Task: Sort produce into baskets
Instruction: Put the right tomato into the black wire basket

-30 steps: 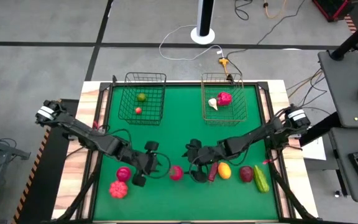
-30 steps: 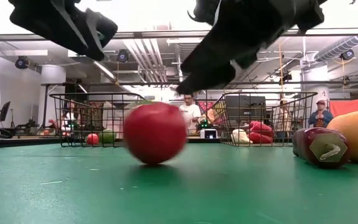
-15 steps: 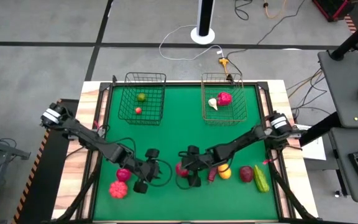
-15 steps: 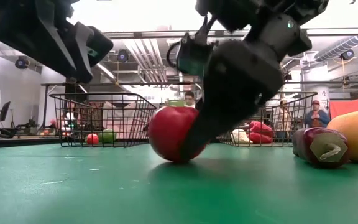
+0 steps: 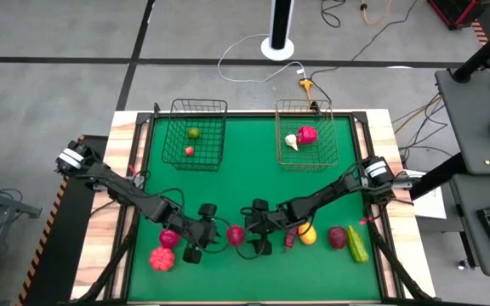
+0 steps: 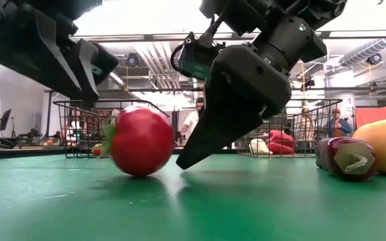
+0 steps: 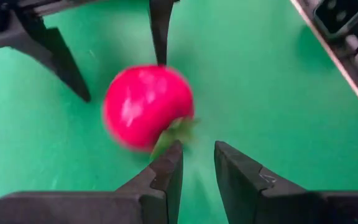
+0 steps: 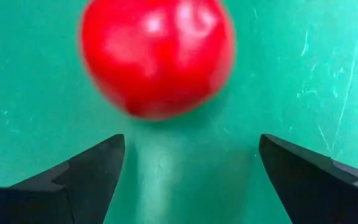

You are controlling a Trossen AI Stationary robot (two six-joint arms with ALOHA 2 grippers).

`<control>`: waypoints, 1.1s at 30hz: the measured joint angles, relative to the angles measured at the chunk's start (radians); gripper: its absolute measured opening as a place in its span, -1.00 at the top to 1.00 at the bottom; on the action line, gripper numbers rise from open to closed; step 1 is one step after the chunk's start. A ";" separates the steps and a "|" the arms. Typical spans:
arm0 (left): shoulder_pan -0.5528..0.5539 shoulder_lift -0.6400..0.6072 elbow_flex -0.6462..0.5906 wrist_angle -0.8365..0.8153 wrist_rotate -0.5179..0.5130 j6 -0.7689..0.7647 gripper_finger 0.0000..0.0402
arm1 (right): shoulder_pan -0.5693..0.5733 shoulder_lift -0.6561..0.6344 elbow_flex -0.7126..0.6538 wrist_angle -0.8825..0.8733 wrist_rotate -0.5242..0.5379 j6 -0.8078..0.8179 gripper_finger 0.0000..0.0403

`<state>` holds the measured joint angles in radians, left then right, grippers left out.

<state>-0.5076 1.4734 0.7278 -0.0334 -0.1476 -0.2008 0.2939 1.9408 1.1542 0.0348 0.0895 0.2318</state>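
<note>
A red round toy fruit with a green leaf rests on the green table near its front edge, between my two grippers, and looks blurred. My right gripper is wide open just to the fruit's right; the fruit lies beyond its fingertips, and one fingertip stands at the table surface. My left gripper is to the fruit's left, raised above the table, its fingers a narrow gap apart. The fruit's leaf is close before one left fingertip.
The black basket at the far left holds a green and a small red piece. The copper basket at the far right holds a magenta and a white piece. Loose produce lies near the front: two reddish pieces on the left; a yellow, a dark red and a green piece on the right.
My right gripper has come down and gone toward the table's left, one finger meeting the red fruit half a second ago. The fruit has since rolled toward the table's left, clear of that finger and closer to my left gripper.
</note>
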 joint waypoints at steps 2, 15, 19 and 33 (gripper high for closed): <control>0.000 0.000 -0.048 0.101 0.000 -0.001 0.62 | 0.000 -0.001 0.000 0.000 0.000 -0.016 -0.81; 0.036 0.000 -0.195 0.337 -0.029 -0.013 0.62 | 0.000 -0.007 0.130 -0.271 0.159 -0.138 -0.81; 0.039 0.003 -0.192 0.339 -0.088 0.024 0.62 | -0.007 -0.007 0.207 -0.434 0.248 -0.176 -0.81; 0.064 0.092 -0.190 0.375 -0.120 0.017 0.62 | -0.068 -0.018 0.228 -0.431 0.149 -0.199 -0.81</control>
<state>-0.4431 1.5651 0.5381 0.3416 -0.2679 -0.1840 0.2254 1.9227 1.3818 -0.3959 0.2388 0.0330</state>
